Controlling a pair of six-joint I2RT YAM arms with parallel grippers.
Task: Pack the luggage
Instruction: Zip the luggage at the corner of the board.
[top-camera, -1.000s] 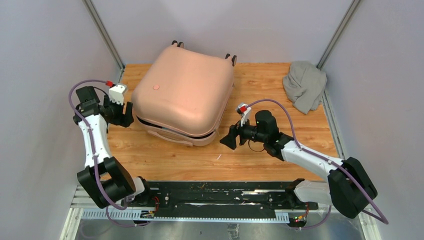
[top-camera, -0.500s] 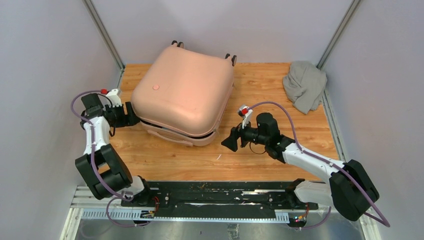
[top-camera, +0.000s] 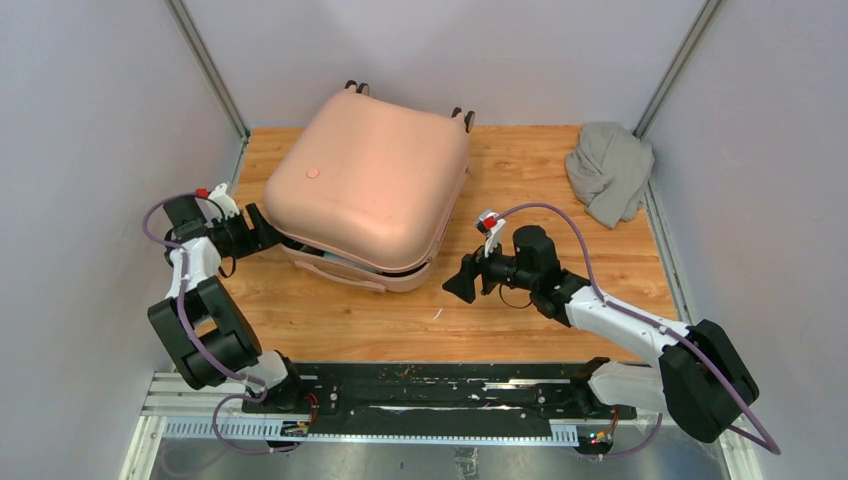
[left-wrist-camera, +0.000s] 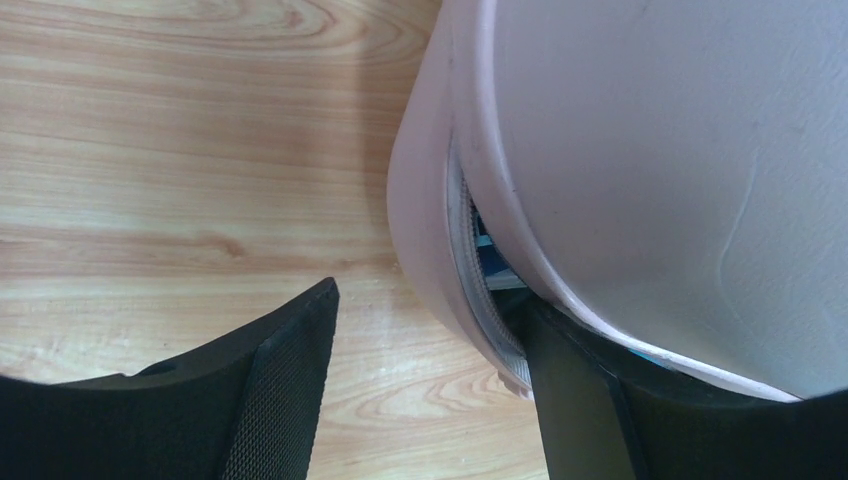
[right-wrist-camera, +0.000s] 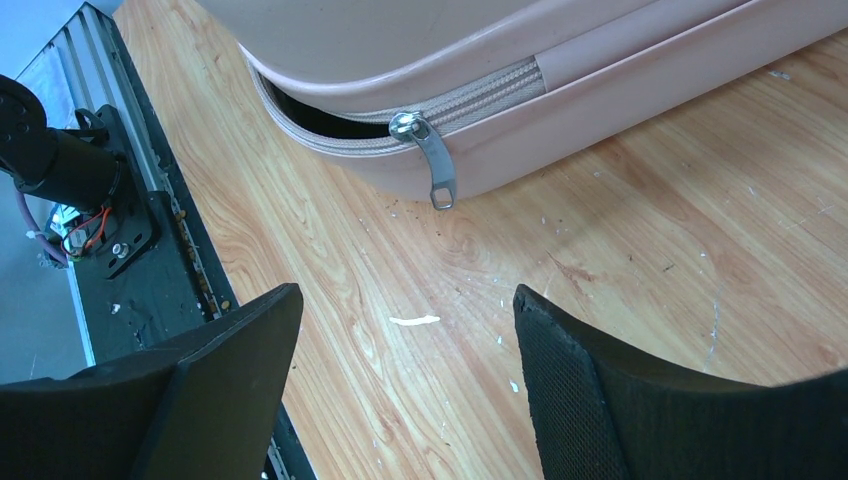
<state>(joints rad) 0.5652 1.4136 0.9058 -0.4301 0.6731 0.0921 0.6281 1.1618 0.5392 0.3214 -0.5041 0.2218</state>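
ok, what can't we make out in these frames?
Suitcase contents: every view, lid covers all but a dark gap.
Left fingers: left wrist view, lid overhang hides whether one is inside the gap.
Wheels: top view, suitcase hides most.
Grey cloth: top view, crumpled; garment type unreadable.

Pale grey walls (top-camera: 450, 50) around a light wooden tabletop (top-camera: 330, 320), metal corner posts (top-camera: 205, 65), black rail (top-camera: 440, 385) at near edge
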